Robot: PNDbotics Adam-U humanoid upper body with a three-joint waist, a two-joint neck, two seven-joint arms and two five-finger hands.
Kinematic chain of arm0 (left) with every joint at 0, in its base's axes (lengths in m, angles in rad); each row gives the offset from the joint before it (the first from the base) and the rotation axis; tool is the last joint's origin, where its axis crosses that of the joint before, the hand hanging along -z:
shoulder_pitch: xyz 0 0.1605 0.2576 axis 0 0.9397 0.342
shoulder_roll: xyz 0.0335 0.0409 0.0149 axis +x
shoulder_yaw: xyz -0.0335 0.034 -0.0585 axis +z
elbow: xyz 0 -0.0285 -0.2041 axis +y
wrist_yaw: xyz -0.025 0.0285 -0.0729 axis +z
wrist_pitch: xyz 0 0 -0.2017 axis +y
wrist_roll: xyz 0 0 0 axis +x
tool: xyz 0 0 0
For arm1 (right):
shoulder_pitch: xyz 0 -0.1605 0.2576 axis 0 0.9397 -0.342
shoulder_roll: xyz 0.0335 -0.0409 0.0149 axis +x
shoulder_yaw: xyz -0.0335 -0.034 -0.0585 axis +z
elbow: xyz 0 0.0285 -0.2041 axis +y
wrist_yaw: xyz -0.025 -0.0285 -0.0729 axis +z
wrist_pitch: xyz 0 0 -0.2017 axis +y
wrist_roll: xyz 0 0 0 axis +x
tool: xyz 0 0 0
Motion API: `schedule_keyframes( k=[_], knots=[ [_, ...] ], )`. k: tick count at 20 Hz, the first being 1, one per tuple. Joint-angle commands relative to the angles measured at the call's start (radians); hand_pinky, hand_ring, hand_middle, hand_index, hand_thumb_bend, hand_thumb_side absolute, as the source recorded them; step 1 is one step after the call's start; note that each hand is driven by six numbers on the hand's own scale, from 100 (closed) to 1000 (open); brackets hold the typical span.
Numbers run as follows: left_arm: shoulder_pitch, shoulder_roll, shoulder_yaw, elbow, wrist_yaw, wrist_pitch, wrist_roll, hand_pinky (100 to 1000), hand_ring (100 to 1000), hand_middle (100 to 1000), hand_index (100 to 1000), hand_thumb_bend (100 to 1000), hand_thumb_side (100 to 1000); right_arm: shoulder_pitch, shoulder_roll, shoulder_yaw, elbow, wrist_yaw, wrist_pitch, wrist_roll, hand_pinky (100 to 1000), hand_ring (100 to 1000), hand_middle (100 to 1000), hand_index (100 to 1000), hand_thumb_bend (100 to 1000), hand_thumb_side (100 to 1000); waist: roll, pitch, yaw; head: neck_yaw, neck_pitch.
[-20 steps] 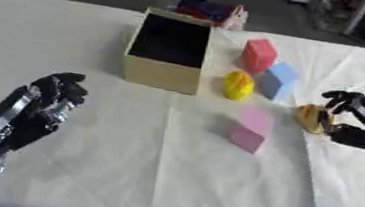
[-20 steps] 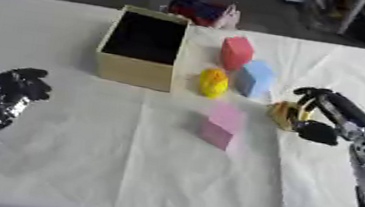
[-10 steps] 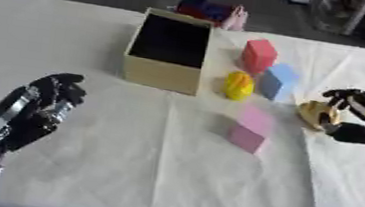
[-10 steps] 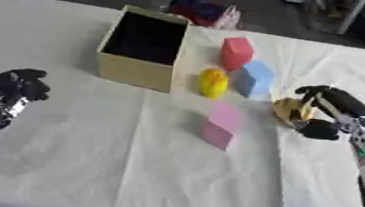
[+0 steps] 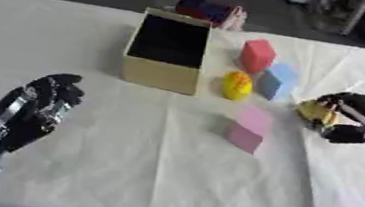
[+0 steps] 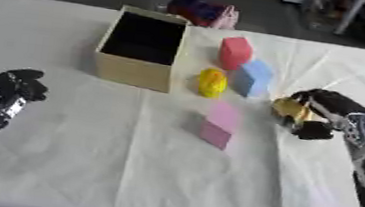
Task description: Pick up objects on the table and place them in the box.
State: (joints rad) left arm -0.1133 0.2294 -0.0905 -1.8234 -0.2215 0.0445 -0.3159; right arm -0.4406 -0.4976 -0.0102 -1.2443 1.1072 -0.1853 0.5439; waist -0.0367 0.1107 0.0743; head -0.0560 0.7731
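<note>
The cardboard box [image 5: 168, 50] stands open toward the far side of the cloth-covered bench [image 5: 151, 172], and as far as its dark interior can be read, nothing lies in it yet, so the task looks to be at its very start. Just right of the box sit a red block [image 5: 257, 55], a pale blue block [image 5: 277, 80] touching it on the near side, and a yellow rounded object [image 5: 238, 85] beside the blue one; a pink block [image 5: 248, 129] lies nearer the robot, apart from the others. Behind the box, at the bench's far edge, is a small heap of dark blue, red and pink things [image 5: 208, 12] too indistinct to name. The right hand [image 6: 330, 116] has its fingers curled round a small yellow-tan object [image 6: 289, 108] to the right of the blue block; whether that object is off the cloth cannot be told. The left hand [image 5: 33, 111] rests idle near the lower left corner, its fingers relaxed and holding nothing. Judging by this, the first pick is in hand, and the carry to the box plus all four blocks and objects are still to do.
</note>
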Motion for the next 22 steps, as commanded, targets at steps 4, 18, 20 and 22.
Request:
schedule_keyframes(
  k=[4,18,20,22],
  knots=[
    [-0.005,0.017,-0.003,-0.011,0.002,-0.001,-0.002,805,708,661,863,100,675,-0.018,-0.03,0.006,0.02,0.084,-0.007,0.026,817,758,682,849,212,181,-0.007,-0.024,0.0,-0.006,-0.003],
    [-0.003,0.018,-0.002,-0.011,0.001,0.004,0.001,806,710,661,863,100,679,-0.058,-0.021,0.007,0.035,0.269,0.043,-0.429,732,557,388,328,255,100,-0.011,-0.025,0.005,-0.009,-0.003],
    [-0.001,0.018,-0.002,-0.011,0.001,0.005,0.001,806,710,661,863,100,680,-0.08,-0.024,0.007,0.017,0.268,0.039,-0.466,733,539,373,322,248,100,-0.012,-0.026,0.006,-0.007,-0.003],
    [0.0,0.018,-0.002,-0.011,0.001,0.005,0.001,806,711,661,863,100,680,-0.121,-0.026,0.012,0.002,0.25,0.031,-0.484,734,522,359,316,236,100,-0.014,-0.028,0.008,-0.005,-0.003]
  ],
)
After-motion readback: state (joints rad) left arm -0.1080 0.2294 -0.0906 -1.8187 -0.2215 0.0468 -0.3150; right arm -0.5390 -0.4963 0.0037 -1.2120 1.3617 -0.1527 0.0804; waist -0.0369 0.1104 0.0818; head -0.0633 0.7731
